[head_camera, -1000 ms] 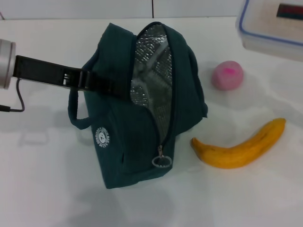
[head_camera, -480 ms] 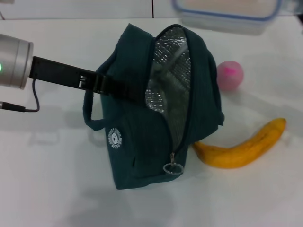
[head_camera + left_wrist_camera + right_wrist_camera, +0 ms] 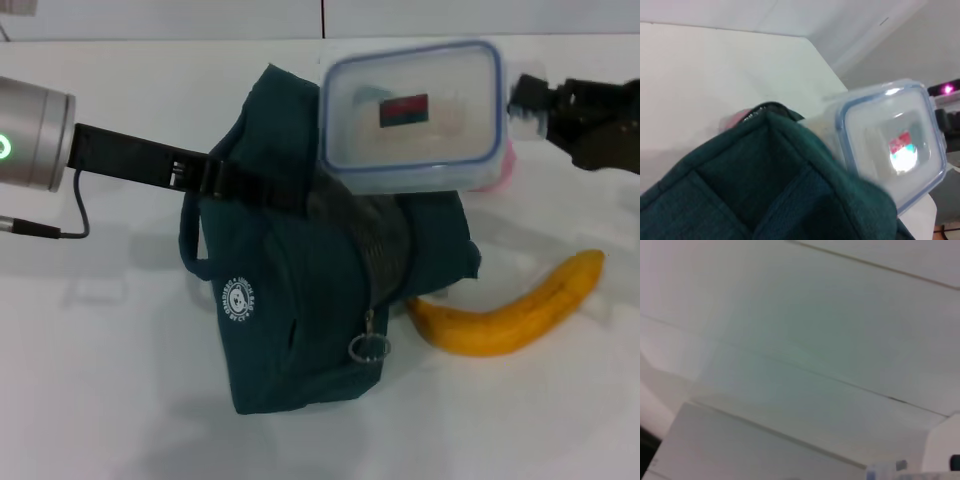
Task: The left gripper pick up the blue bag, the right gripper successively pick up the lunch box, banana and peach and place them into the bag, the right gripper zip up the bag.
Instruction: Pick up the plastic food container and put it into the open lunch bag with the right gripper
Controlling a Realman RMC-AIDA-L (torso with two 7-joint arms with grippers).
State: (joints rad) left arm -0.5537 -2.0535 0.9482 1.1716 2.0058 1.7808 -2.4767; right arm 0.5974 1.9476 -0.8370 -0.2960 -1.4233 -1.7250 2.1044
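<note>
Lunch box [image 3: 412,115] | lid faces camera, long axis left-right | above blue bag [image 3: 300,300]

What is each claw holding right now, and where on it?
The left claw grips the blue bag at its upper edge beside the opening. The right claw holds the lunch box by its short end, above the bag.
</note>
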